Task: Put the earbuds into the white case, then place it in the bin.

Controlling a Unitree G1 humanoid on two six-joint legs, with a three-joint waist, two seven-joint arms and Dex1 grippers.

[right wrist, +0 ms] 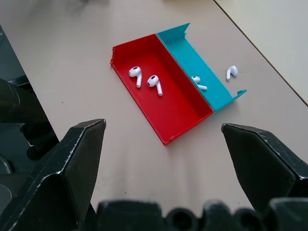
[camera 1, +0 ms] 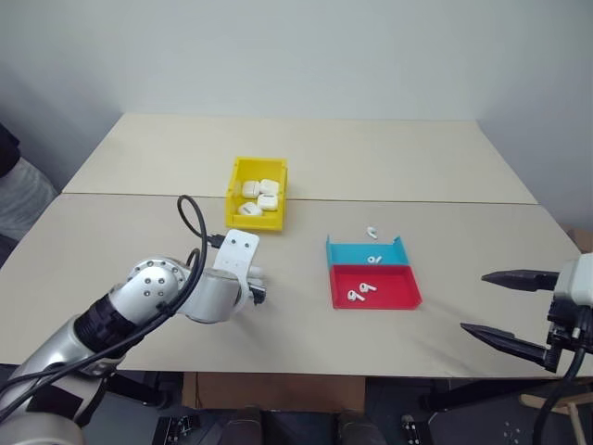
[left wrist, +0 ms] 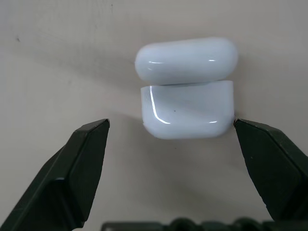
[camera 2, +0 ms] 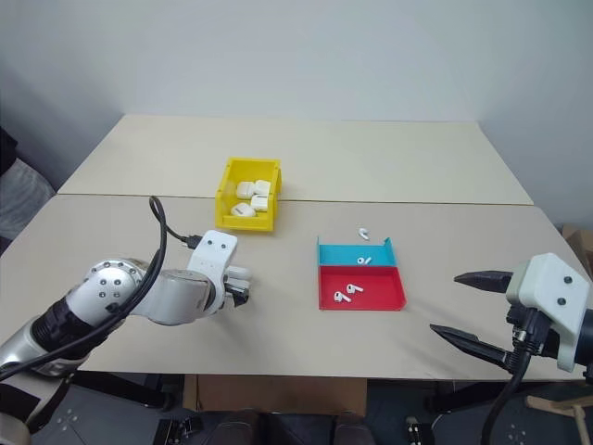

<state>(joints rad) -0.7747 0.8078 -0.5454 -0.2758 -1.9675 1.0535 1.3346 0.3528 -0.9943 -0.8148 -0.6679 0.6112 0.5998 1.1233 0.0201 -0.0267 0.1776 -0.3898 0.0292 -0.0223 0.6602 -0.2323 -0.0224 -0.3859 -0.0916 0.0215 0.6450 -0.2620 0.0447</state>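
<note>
The white case (left wrist: 186,101), centre of the left wrist view, looks light, rigid and slippery. The left claw (left wrist: 171,132) gapes wide around it, empty; pinch its flat lower body. The right claw (camera 1: 505,311), lower right, is spread wide too, holding nothing.

My left arm (camera 1: 139,301) is silver metal with a black cable looped over its white wrist bracket; both grippers carry pointed black fingers (right wrist: 72,163).
</note>
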